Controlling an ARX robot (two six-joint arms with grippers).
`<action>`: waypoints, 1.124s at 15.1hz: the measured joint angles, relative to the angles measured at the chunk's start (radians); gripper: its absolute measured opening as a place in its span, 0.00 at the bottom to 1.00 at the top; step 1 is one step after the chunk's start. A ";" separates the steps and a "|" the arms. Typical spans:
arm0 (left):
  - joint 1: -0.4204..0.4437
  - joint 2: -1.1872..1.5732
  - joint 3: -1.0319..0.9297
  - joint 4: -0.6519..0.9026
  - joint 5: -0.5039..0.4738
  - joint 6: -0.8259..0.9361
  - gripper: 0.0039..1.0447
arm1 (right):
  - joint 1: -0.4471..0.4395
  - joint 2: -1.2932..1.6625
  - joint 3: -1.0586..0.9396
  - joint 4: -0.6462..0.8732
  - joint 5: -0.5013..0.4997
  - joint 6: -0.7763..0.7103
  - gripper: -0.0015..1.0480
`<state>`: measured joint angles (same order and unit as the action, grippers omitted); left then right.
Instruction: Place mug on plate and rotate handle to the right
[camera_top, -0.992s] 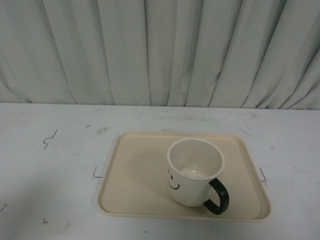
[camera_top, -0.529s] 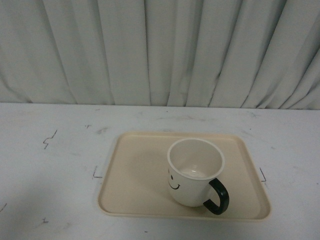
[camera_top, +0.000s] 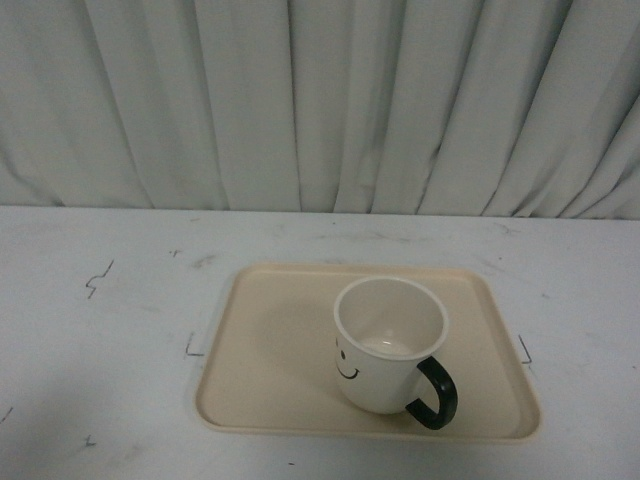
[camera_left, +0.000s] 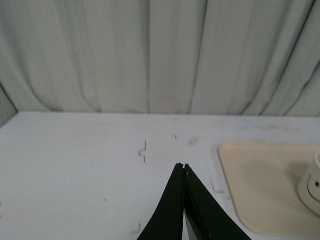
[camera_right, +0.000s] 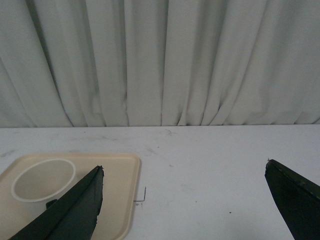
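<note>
The cream-white mug (camera_top: 388, 345) stands upright on the beige plate (camera_top: 270, 350), right of the plate's middle. Its black handle (camera_top: 437, 395) points to the front right, and the smiley face shows on its front left side. Neither gripper shows in the front view. In the left wrist view my left gripper (camera_left: 183, 166) is shut and empty, left of the plate (camera_left: 260, 185), with the mug (camera_left: 312, 185) at the frame's edge. In the right wrist view my right gripper (camera_right: 184, 170) is open and empty, right of the plate (camera_right: 122, 190) and the mug (camera_right: 42, 179).
The plate lies on a white table (camera_top: 100, 340) with small black marks. A pale pleated curtain (camera_top: 320, 100) hangs along the table's far edge.
</note>
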<state>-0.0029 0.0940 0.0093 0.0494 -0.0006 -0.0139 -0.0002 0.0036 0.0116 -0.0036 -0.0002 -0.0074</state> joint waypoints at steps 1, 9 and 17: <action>0.000 -0.082 -0.001 -0.059 0.000 0.000 0.01 | 0.000 0.000 0.000 0.000 0.000 0.000 0.94; 0.000 -0.089 -0.001 -0.051 0.002 0.000 0.59 | -0.072 0.309 0.163 -0.235 -0.255 -0.179 0.94; 0.001 -0.089 -0.001 -0.053 0.000 0.002 0.94 | 0.038 1.308 0.759 -0.188 -0.202 -0.359 0.94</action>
<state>-0.0021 0.0055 0.0086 -0.0032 -0.0002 -0.0124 0.0376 1.3113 0.7708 -0.1921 -0.2020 -0.3660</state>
